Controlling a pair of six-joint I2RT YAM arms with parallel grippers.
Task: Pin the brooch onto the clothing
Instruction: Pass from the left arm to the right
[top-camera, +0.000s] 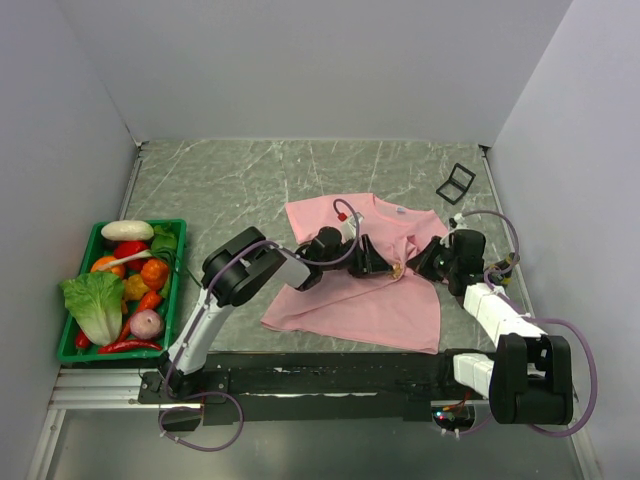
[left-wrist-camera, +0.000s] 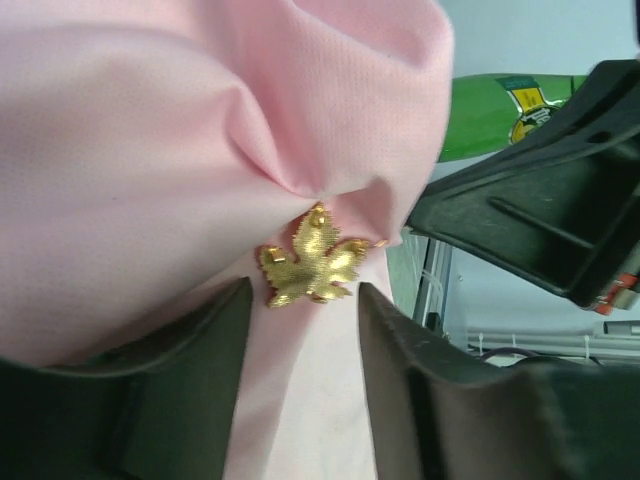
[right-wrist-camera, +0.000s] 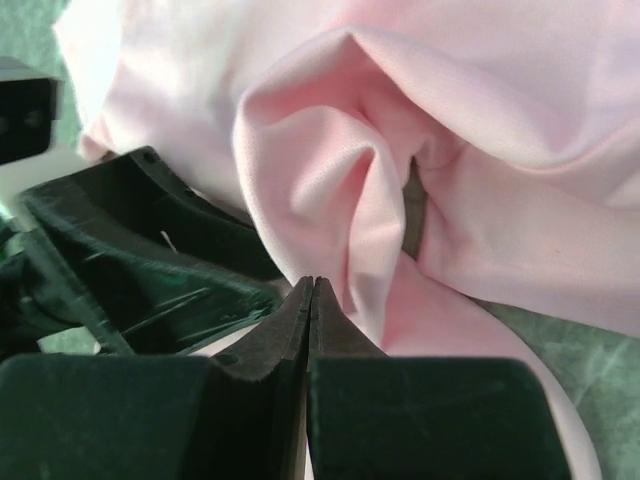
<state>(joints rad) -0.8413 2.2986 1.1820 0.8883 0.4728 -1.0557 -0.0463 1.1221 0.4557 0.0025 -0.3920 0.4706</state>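
The pink T-shirt (top-camera: 365, 290) lies bunched on the table between both grippers. The brooch (left-wrist-camera: 312, 262), a small gold leaf-shaped pin with jagged reddish edges, sits against a raised fold of the shirt (left-wrist-camera: 150, 180); in the top view it is a tiny speck (top-camera: 399, 268). My left gripper (left-wrist-camera: 304, 292) is open, its fingers either side of the fabric just below the brooch. My right gripper (right-wrist-camera: 312, 283) is shut, with nothing visible between its tips, close against a gathered fold of the shirt (right-wrist-camera: 340, 170). The grippers face each other (top-camera: 372, 260), (top-camera: 425, 262).
A green crate (top-camera: 170, 222) of toy vegetables stands at the left edge of the table. A small black frame-like object (top-camera: 456, 183) lies at the back right. White walls close in the table on three sides.
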